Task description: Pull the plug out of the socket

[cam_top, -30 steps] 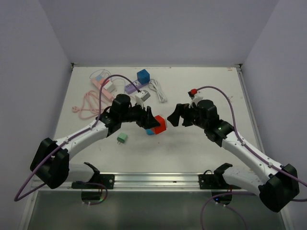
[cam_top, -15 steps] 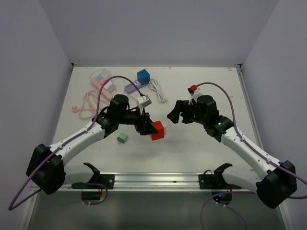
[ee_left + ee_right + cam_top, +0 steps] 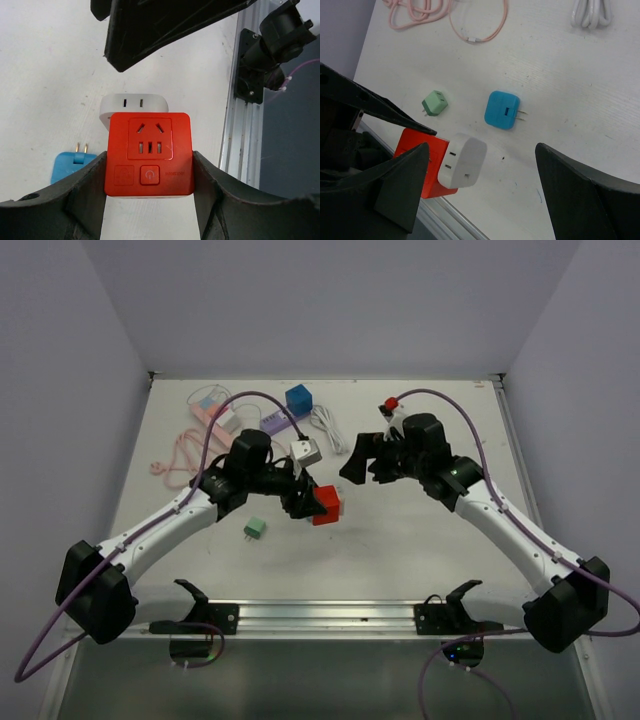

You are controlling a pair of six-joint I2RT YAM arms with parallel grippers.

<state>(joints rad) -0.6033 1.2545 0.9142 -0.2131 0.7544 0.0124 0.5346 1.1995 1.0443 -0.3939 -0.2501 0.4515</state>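
And there it was: the left gripper (image 3: 318, 504) was clamped on the red socket cube (image 3: 149, 150), its fingers (image 3: 87, 190) squeezing two opposite side faces and holding the cube near the middle of the table in the top view. A white plug block (image 3: 462, 160) sat flush against the cube's face turned away from the left wrist camera. Its prongs were hidden, but it looked plugged in. The right gripper (image 3: 362, 462) hovered at about 1 o'clock of the cube, jaws wide apart with nothing between them. A blue plug (image 3: 502, 110) lay loose on the table with bare prongs, at 1 o'clock of the white block in the right wrist view. A green plug (image 3: 255, 528) lay at 8 o'clock of the cube in the top view. Handling call: this was light, rigid, glossy plastic and probably slick, so the grip wanted the white block's flat opposite sides, taken squarely, then a straight pull along the prongs with no twisting.
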